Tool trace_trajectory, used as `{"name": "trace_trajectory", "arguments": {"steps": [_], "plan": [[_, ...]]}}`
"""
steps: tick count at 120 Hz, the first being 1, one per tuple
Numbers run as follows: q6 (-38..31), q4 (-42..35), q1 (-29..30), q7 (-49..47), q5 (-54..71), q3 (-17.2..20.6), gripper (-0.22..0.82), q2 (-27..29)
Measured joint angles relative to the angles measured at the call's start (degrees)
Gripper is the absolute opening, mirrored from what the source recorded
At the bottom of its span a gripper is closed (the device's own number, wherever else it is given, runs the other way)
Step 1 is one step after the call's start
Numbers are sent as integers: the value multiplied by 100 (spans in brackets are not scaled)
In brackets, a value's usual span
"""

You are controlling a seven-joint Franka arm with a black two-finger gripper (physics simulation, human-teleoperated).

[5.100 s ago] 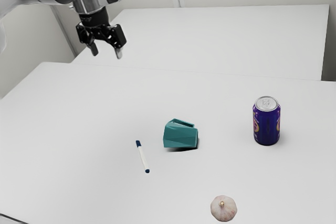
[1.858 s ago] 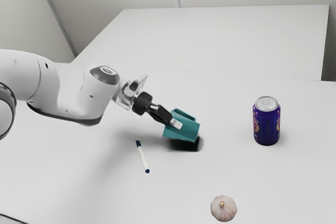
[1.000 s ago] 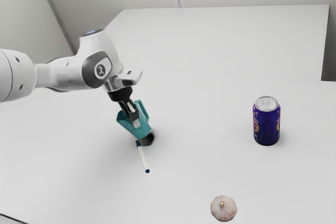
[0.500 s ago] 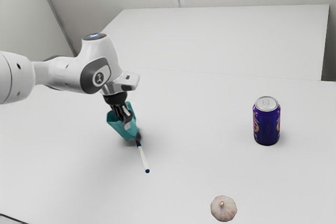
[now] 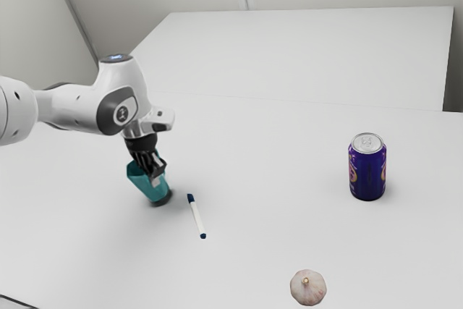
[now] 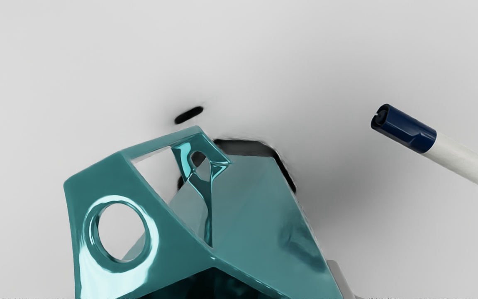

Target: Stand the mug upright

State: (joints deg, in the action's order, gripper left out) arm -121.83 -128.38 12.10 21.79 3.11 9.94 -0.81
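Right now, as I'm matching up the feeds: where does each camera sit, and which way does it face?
Exterior view: beside the arm, facing down across the table; the arm enters from the view's left, its hand gripping the mug.
Wrist view: on the hand, facing past the mug toward the table; a fingertip shows beside the mug.
Shared: mug, marker and part of the table.

soft, pale light (white glare on the mug [image 6: 247,207])
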Motion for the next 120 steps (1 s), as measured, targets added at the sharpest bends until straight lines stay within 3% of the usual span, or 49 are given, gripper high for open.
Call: {"name": "trace_trajectory", "arguments": {"steps": [17, 40, 60, 89, 120], "plan": [[-6, -32, 47, -73, 19, -1, -15, -45], [-12, -40, -71, -133, 16, 1, 18, -31], [14, -21, -210, -163, 14, 37, 34, 193], [370, 261, -257, -196, 11, 120, 47, 691], [1180, 1516, -312, -592, -31, 102, 56, 621]]}}
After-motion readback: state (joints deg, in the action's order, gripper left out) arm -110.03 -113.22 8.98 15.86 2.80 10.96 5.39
